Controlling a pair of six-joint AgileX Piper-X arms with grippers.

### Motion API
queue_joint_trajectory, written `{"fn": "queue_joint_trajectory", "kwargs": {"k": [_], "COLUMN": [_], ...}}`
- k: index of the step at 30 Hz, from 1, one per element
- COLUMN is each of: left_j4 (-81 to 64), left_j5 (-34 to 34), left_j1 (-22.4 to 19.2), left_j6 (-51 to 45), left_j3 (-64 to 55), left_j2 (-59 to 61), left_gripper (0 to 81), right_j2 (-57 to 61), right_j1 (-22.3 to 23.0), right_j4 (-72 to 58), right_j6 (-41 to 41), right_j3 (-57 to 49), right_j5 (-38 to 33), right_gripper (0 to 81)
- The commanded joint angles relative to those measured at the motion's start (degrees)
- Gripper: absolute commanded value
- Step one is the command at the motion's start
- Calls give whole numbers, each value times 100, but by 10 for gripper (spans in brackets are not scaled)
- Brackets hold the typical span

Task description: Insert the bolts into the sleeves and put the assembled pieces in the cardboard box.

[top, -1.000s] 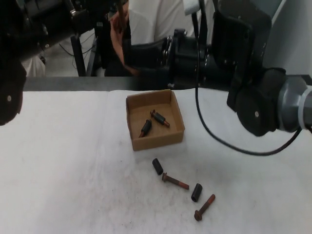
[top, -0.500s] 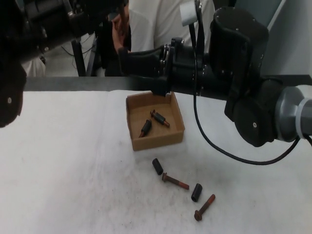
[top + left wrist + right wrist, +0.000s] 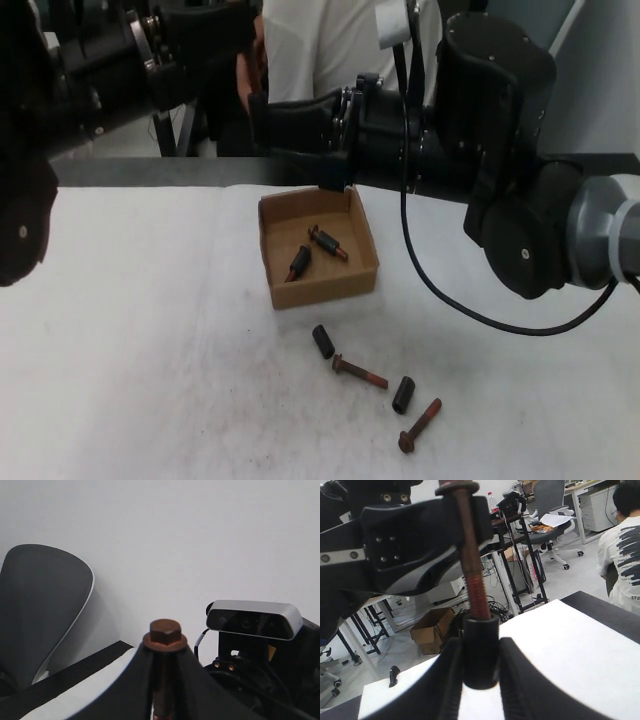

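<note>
The arms had closed in since a second earlier: the one on the right only dipped slightly, the other came in from the left, and they met high above the far edge of the cardboard box (image 3: 318, 291). My right gripper (image 3: 481, 652) was clamped on a black sleeve (image 3: 481, 630), and my left gripper (image 3: 164, 655) pinched a rusty bolt (image 3: 164, 632) by the shank just under its hex head.

What the next move turned on was the line. The bolt's long axis ran straight into the sleeve's bore, with its threaded end at the sleeve's mouth — how deep, I could not tell. I judged the next step was to press the two together along that axis.

Two assembled pieces (image 3: 299, 263) lay in the box. Two loose sleeves (image 3: 323, 341) and two loose bolts (image 3: 360, 373) waited on the desk (image 3: 130, 330), nearer to me.
</note>
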Motion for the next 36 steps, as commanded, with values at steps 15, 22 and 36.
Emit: {"fn": "queue_joint_trajectory", "kwargs": {"k": [15, 22, 36], "left_j4": [190, 190, 368], "left_j5": [662, 760, 872], "left_j1": [7, 7, 23], "left_j6": [132, 162, 20], "left_j3": [4, 4, 4], "left_j2": [-37, -37, -37], "left_gripper": [1, 134, 475], "right_j2": [-57, -57, -57], "right_j1": [-22, -22, -22], "right_j4": [-330, -330, -330], "right_j6": [124, 124, 124], "right_j3": [-25, -25, -25], "right_j5": [-2, -118, -118], "right_gripper": [8, 8, 8]}}
